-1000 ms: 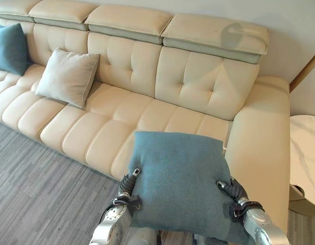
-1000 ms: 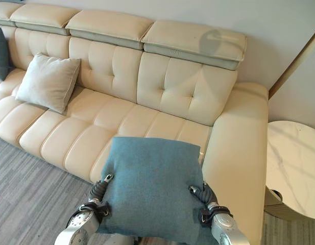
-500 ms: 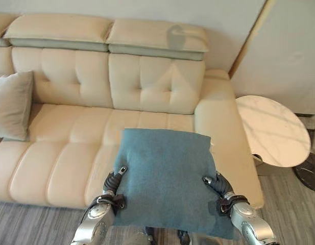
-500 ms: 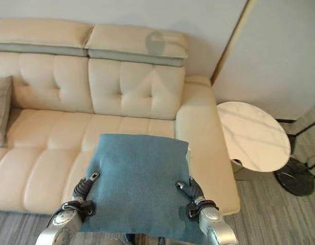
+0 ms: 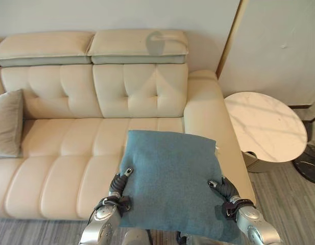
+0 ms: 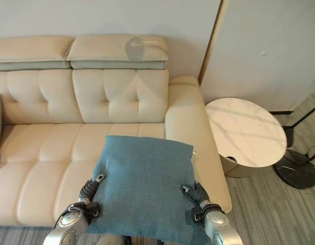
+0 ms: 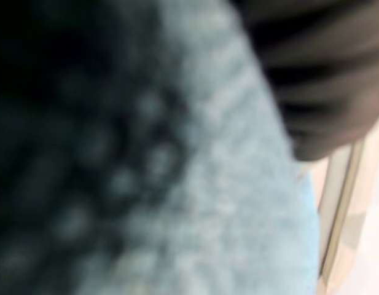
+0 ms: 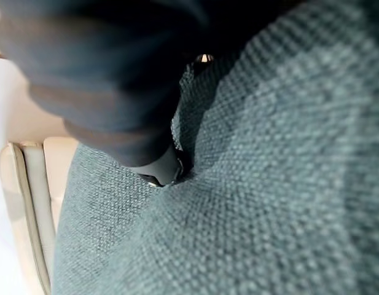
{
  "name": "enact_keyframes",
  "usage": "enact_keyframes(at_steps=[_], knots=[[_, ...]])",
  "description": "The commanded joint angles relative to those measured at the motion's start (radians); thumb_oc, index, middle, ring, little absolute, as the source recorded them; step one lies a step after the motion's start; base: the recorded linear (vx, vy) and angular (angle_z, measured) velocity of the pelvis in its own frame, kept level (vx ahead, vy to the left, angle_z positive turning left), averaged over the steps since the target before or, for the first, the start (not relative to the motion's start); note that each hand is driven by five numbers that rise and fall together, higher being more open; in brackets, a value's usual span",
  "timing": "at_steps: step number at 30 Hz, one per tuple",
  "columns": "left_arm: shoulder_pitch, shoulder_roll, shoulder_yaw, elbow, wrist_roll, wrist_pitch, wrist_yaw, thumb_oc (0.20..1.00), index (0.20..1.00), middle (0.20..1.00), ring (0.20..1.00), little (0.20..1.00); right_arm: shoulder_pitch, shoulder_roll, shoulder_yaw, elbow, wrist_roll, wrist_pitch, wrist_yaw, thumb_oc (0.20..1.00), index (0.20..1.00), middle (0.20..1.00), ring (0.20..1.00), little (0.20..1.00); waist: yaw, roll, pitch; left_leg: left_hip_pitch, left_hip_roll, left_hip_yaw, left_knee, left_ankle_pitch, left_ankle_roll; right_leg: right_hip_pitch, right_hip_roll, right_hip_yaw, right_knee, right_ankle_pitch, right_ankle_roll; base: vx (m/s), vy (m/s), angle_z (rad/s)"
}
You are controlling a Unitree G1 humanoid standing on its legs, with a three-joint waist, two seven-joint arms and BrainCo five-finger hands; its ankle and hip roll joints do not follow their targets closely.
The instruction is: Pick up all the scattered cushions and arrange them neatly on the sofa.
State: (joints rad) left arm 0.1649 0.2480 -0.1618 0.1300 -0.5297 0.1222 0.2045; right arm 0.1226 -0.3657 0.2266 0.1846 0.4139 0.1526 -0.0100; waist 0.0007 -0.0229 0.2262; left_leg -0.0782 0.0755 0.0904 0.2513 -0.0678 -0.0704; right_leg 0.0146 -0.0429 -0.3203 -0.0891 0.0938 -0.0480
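A teal cushion is held flat between my two hands, just above the front of the cream sofa's right-hand seat. My left hand grips its left edge with the thumb on top. On the opposite edge my right hand pinches the same way, and its thumb presses into the teal weave. The fingers beneath the cushion are hidden. A grey cushion leans upright against the sofa back at the far left.
A round white marble side table stands just past the sofa's right armrest. A dark lamp base sits on the grey striped floor at the far right. A wall runs behind the sofa.
The camera has swung to the right, so the sofa's right end and the round table now show more fully. The teal cushion stays in the same two-handed grip.
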Motion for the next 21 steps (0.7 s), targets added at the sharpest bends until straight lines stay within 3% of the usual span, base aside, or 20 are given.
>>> enact_keyframes(at_steps=[1,3,4,7,16,18,19,21], knots=[[-0.032,0.002,-0.012,-0.124,-0.023,-0.068,-0.012,0.200,0.200,0.200,0.200,0.200,-0.059,0.030,0.033,-0.078,0.019,-0.067,0.023,0.200,0.200,0.200,0.200,0.200,0.000,-0.042,-0.031,0.046,-0.029,-0.038,-0.191,0.023,0.025,0.063,-0.013,0.052,0.002,-0.165,0.096,0.14,0.069,-0.03],[-0.033,-0.003,-0.014,-0.115,-0.021,-0.069,0.000,0.200,0.200,0.200,0.200,0.200,-0.062,0.026,0.040,-0.077,0.010,-0.069,0.017,0.200,0.200,0.200,0.200,0.200,0.000,-0.030,-0.033,0.049,-0.006,-0.107,-0.313,0.107,0.010,0.069,-0.007,0.062,0.009,-0.181,0.090,0.12,0.096,-0.12],[-0.037,-0.004,-0.019,-0.107,-0.017,-0.067,0.003,0.200,0.200,0.200,0.200,0.200,-0.061,0.019,0.037,-0.078,0.004,-0.070,0.014,0.200,0.200,0.200,0.200,0.200,-0.006,-0.024,-0.033,0.043,0.001,-0.106,-0.334,0.131,0.000,0.076,-0.010,0.056,0.009,-0.186,0.090,0.14,0.144,-0.12],[-0.043,-0.008,-0.026,-0.090,-0.021,-0.072,0.003,0.200,0.200,0.200,0.200,0.200,-0.045,0.022,0.022,-0.087,-0.005,-0.067,0.011,0.200,0.200,0.200,0.200,0.200,-0.020,-0.009,-0.049,0.062,-0.005,-0.082,-0.339,0.104,-0.005,0.096,-0.015,0.056,0.006,-0.190,0.097,0.17,0.201,-0.06],[-0.059,0.030,-0.019,-0.090,0.057,-0.083,0.021,0.200,0.200,0.200,0.200,0.200,-0.104,0.064,0.040,-0.096,-0.064,-0.094,-0.027,0.200,0.200,0.200,0.200,0.200,0.002,-0.018,-0.062,0.115,-0.052,-0.040,-0.339,0.042,0.046,0.113,-0.067,0.101,0.002,-0.170,0.141,0.14,0.208,-0.07],[-0.121,0.046,-0.017,-0.104,0.093,-0.104,0.054,0.200,0.200,0.200,0.200,0.200,-0.177,0.066,0.040,-0.110,-0.080,-0.118,-0.070,0.200,0.200,0.200,0.200,0.200,0.008,-0.025,-0.056,0.110,-0.058,-0.033,-0.339,0.037,0.053,0.105,-0.077,0.103,0.002,-0.168,0.151,0.02,0.143,-0.03],[-0.242,0.062,-0.029,-0.132,0.123,-0.147,0.117,0.200,0.200,0.200,0.200,0.200,-0.302,0.063,0.046,-0.146,-0.076,-0.153,-0.137,0.200,0.200,0.200,0.200,0.200,0.017,-0.030,-0.022,0.070,-0.065,-0.035,-0.339,0.046,0.057,0.064,-0.086,0.112,0.005,-0.159,0.155,-0.15,0.108,-0.02],[-0.399,0.075,-0.059,-0.123,0.150,-0.176,0.193,0.200,0.200,0.200,0.200,0.200,-0.469,0.058,0.066,-0.144,-0.090,-0.174,-0.207,0.200,0.200,0.200,0.200,0.200,0.024,-0.031,0.021,-0.004,-0.072,-0.037,-0.314,0.059,0.058,-0.016,-0.092,0.124,0.029,-0.147,0.153,-0.25,0.105,-0.02]])
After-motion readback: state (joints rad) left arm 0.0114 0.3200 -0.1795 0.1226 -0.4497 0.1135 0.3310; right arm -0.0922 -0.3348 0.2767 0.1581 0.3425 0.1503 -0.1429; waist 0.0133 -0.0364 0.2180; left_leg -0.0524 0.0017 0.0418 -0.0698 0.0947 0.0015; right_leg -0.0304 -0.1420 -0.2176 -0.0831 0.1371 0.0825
